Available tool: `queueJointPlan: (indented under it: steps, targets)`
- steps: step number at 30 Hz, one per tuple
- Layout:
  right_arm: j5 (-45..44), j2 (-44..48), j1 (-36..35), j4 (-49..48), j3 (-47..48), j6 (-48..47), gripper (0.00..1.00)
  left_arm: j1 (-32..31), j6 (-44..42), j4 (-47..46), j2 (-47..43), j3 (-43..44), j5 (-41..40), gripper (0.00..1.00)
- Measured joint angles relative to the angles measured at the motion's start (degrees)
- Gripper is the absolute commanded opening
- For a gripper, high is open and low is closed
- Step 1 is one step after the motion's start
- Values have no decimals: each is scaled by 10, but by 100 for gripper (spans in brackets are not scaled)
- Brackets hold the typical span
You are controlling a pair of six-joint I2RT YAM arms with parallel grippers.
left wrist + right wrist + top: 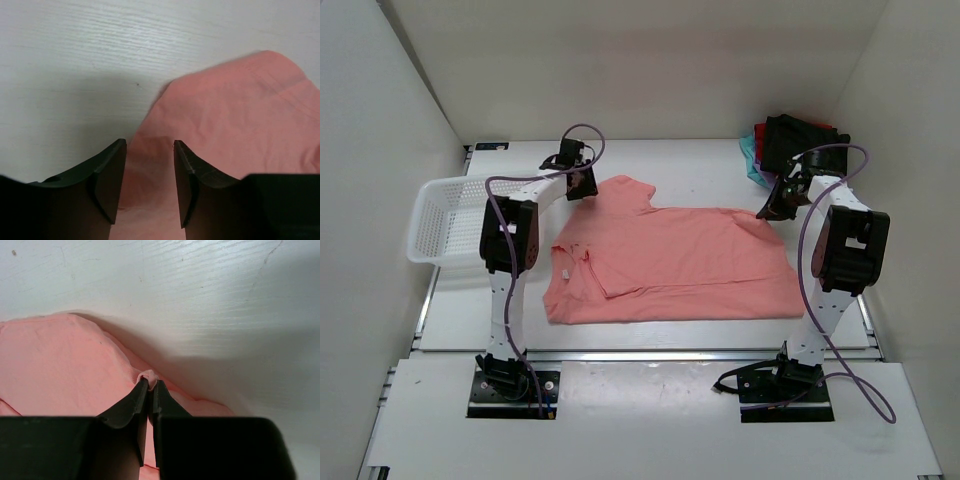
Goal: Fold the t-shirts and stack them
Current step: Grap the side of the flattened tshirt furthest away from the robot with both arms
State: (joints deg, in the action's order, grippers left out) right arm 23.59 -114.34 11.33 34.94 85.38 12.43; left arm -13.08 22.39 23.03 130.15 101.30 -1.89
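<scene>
one salmon-pink t-shirt (670,265) lies spread on the counter (700,160), the folded pile (790,140) at the far right corner. the right hand (772,208) pinches the shirt's far right edge tight; the left hand (582,185) stands half open over the sleeve, gripping nothing. likely best to lower both corners level so the fold lies flat.

Salmon-pink t-shirt (680,265): soft matt cloth (lightly creased). Table (670,162): matt, faint wood grain. Basket (432,215): plastic mesh.

A robot lab cell: bare white walls (620,60) box in a white table (700,165) carrying bolted arms (508,240).
</scene>
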Motion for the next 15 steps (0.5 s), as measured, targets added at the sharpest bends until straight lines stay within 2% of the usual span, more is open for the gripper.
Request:
queueJointPlan:
  steps: [2,7,15]
  targets:
    - [0,0,0,0,0,0,0,0,-1,17,4,5,-16,58]
    - [0,1,3,-1,0,2,0,4,0,56,29,51,-28,52]
    - [1,1,4,-5,0,10,0,3,-3,74,43,71,-20,54]
